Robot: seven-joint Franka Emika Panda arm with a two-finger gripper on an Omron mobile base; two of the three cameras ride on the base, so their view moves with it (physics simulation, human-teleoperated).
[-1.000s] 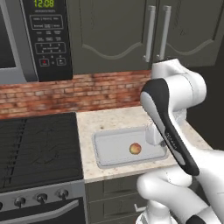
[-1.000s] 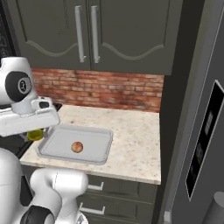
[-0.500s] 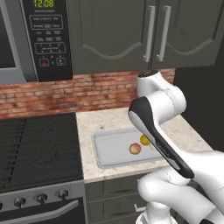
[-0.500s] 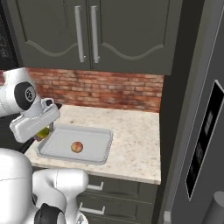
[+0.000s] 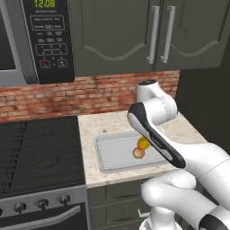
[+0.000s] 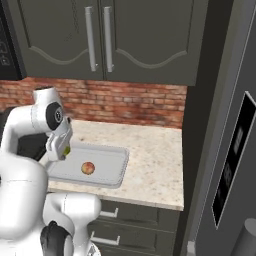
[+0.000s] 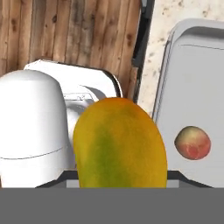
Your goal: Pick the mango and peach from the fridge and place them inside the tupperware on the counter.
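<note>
Your arm is folding low over the tupperware (image 5: 105, 155), gripper (image 6: 64, 150) clamping the mango (image 7: 119, 144); hand view is showing the peach (image 7: 192, 143) inside.

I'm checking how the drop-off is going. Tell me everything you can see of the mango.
The mango is an oval fruit with smooth, matte skin, yellow-orange with a green streak down its middle. It is held in the shut gripper, over the near left edge of the tupperware, partly hidden by the arm in the base views. It is apart from the peach, which lies in the tupperware.
</note>
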